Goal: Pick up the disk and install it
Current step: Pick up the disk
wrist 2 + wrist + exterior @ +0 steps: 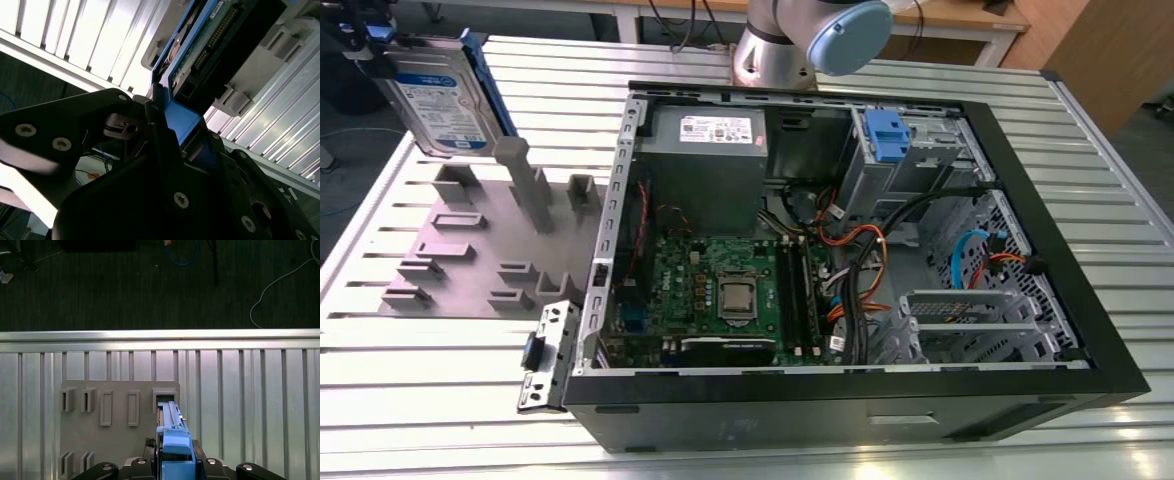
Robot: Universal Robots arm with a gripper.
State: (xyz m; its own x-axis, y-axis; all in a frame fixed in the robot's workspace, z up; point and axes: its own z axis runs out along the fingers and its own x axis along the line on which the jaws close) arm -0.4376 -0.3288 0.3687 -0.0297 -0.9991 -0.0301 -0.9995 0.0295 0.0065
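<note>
The disk [443, 95] is a silver drive with a white-and-blue label in a blue bracket. It stands on edge at the exterior view's far left, over the back of the grey fixture plate [460, 255]. My gripper [367, 40] is shut on its upper end. In the first wrist view the disk [172, 432] runs edge-on from the gripper [175, 465] to a slot [164, 399] in the plate. I cannot tell whether its lower end is clear of that slot. The second wrist view has the fingers [160, 130] clamped on the blue bracket [182, 120].
The open computer case [1067, 290] lies on the slatted metal table [440, 380], to the exterior view's right of the plate. Inside are a grey power supply [707, 140], the motherboard [720, 295], loose cables [854, 260] and a drive bay with a blue part [887, 132].
</note>
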